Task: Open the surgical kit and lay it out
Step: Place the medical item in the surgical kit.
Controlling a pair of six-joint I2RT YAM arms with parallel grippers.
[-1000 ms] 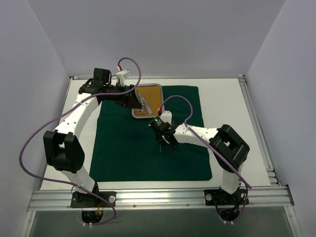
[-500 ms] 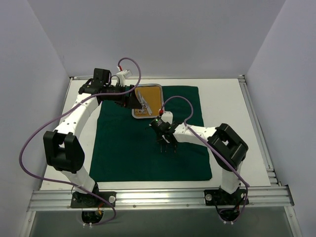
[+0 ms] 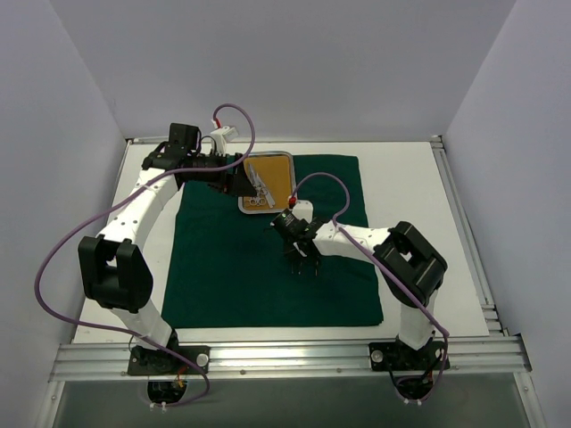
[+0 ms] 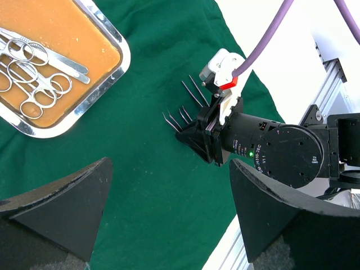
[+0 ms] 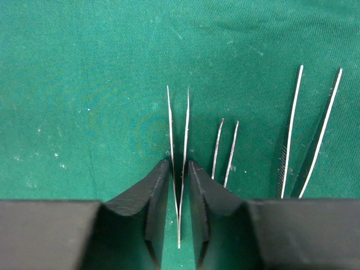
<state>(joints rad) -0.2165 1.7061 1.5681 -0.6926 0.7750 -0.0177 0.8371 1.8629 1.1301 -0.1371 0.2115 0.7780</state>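
Tweezers (image 5: 179,140) just released by the right claw (image 5: 180,185) lie on the cloth (image 5: 84,84), two pairs (image 5: 225,152) lying just to its right, so I'd lift away gently, clear of them, while the left claw (image 4: 169,169) gapes open, tray (image 4: 107,79) ahead.

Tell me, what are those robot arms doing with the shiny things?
The robot is laying out a surgical kit. Its right gripper has just let go of thin tweezers on the green cloth, beside two other pairs lying there. Its left gripper hangs open near the tray, which holds the scissors.
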